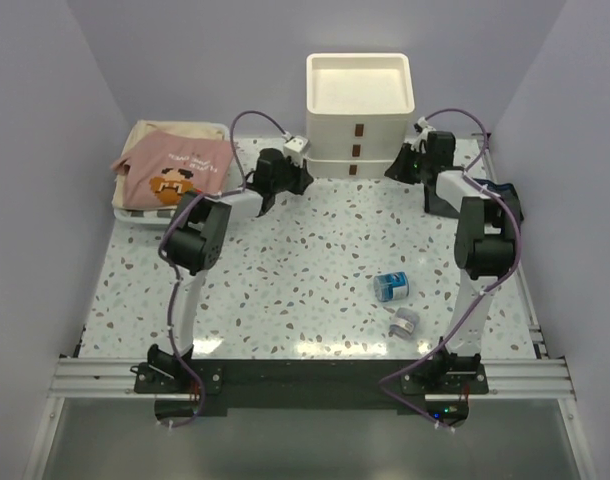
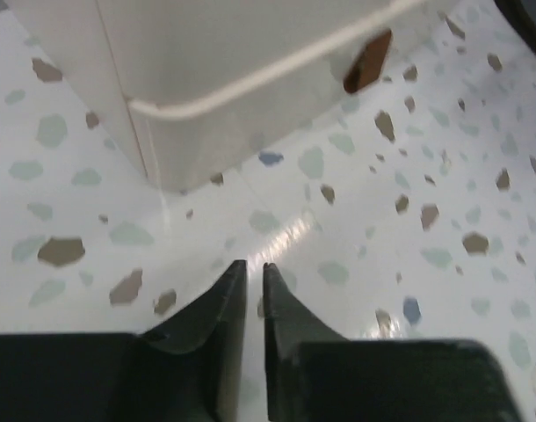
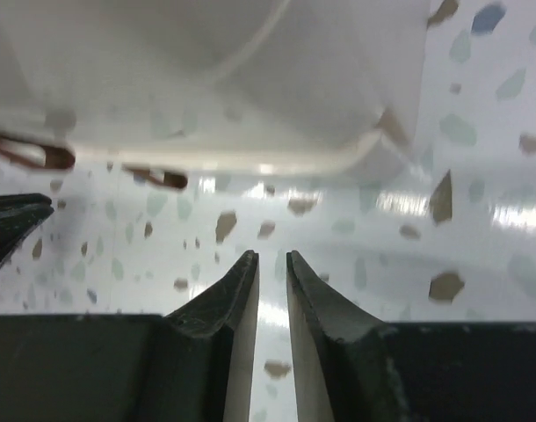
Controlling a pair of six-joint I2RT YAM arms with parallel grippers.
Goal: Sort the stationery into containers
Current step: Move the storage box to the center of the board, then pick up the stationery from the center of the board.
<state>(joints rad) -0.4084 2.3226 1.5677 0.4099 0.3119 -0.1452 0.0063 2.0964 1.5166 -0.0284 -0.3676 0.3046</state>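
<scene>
Table (image 1: 285, 270): white terrazzo top, glossy, with brown, grey-green and blue flecks. Far middle: cream three-drawer unit (image 1: 359, 100) stands on it, brown handles on near face. Far left: white tray (image 1: 128, 214), pink cloth (image 1: 175, 165) in it. Right of middle: blue roll (image 1: 391, 286). A bit nearer, apart: grey roll (image 1: 404, 323). Right edge: dark blue item (image 1: 499, 187), mostly hidden.

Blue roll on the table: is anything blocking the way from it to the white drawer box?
Nothing visible does. Bare speckled tabletop runs from the blue roll to the drawer unit; the grey roll lies on the near side.
</scene>
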